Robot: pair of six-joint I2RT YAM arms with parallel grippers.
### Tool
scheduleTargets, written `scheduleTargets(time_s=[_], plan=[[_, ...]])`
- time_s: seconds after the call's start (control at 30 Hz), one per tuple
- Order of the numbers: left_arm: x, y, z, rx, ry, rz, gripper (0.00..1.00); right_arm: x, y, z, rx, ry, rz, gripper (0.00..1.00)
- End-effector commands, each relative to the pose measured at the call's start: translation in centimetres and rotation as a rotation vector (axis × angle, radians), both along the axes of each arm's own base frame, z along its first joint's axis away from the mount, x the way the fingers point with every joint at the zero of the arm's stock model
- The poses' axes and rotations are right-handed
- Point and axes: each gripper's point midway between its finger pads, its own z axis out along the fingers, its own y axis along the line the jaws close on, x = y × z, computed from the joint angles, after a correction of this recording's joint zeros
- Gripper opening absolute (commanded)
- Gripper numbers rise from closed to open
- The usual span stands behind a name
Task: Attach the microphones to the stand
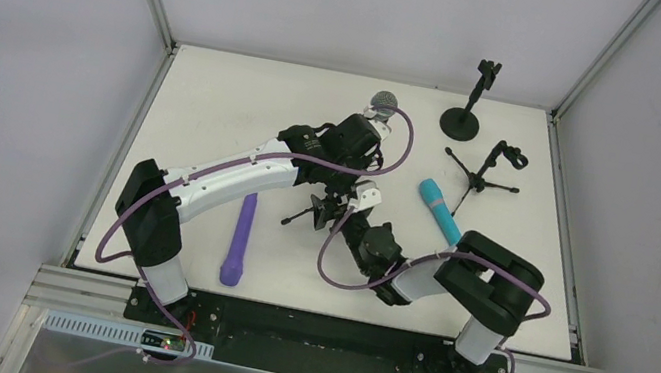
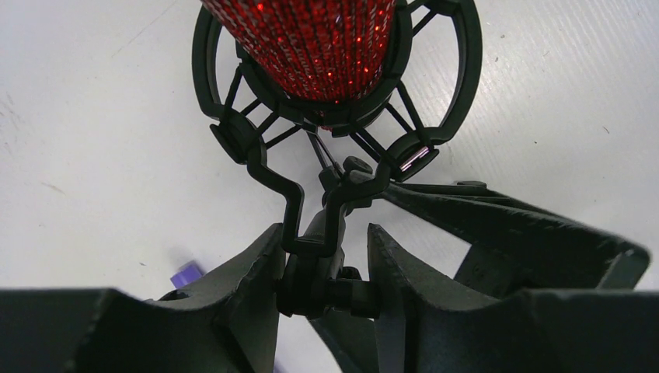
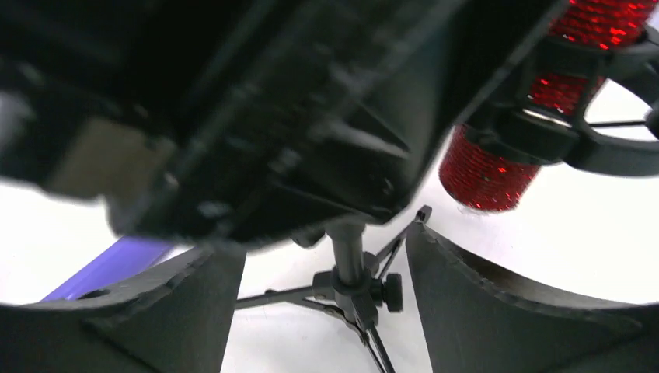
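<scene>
The red sequinned microphone (image 2: pixel 311 47) with grey mesh head sits in the ring cradle (image 2: pixel 207 85) of the small black tripod stand (image 3: pixel 353 280) at the middle of the white worktop (image 1: pixel 220 97). The left gripper (image 2: pixel 322 237) is clenched on the cradle's neck, and the right gripper (image 3: pixel 325 242) straddles the stem, jaws apart. The right should probably clamp the stem above the leg hub before the left releases, lest the top-heavy stand tip; the cyan microphone (image 1: pixel 441 212) lies right, the purple microphone (image 1: pixel 239 239) near left.
</scene>
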Motion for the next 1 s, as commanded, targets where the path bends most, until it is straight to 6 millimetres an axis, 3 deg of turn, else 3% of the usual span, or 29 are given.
scheduleTargets(time_s=[0.0, 0.37, 0.53, 0.9, 0.97], plan=[[0.2, -1.0, 3.2, -0.083, -0.045, -0.007, 0.00, 1.5, 1.2, 2.9, 0.031, -0.109, -0.068, 0.74], [0.0, -1.1, 3.7, -0.098, -0.047, -0.015, 0.00, 3.4, 2.8, 1.5, -0.004, -0.113, -0.117, 0.45], [-0.2, -1.1, 4.3, -0.116, -0.049, -0.021, 0.00, 3.6, 2.6, 1.0, 0.003, -0.096, -0.140, 0.27], [-0.5, -1.1, 4.6, -0.129, -0.046, -0.029, 0.00, 3.3, 2.0, -0.2, -0.010, -0.072, -0.141, 0.01], [-0.5, -1.1, 4.6, -0.127, -0.048, -0.030, 0.00, 3.2, 1.8, -0.5, -0.018, -0.068, -0.142, 0.00]])
